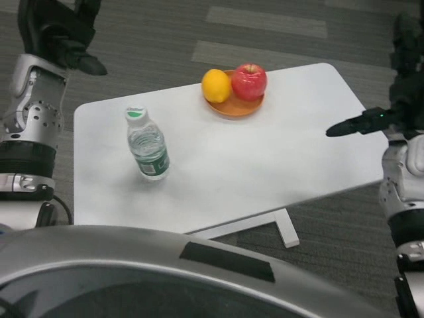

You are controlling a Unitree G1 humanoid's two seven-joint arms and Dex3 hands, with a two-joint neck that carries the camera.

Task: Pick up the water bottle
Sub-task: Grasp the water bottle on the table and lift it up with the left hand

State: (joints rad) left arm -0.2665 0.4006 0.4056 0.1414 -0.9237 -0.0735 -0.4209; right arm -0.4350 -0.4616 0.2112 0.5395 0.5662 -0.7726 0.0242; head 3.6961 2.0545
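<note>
The bottle [148,144] stands upright on the table [265,172], left of centre, untouched. Left hand [63,33] is raised beyond the table's left edge, fingers extended, empty. Right hand [391,99] hovers at the right edge; its finger state cannot be determined.
</note>
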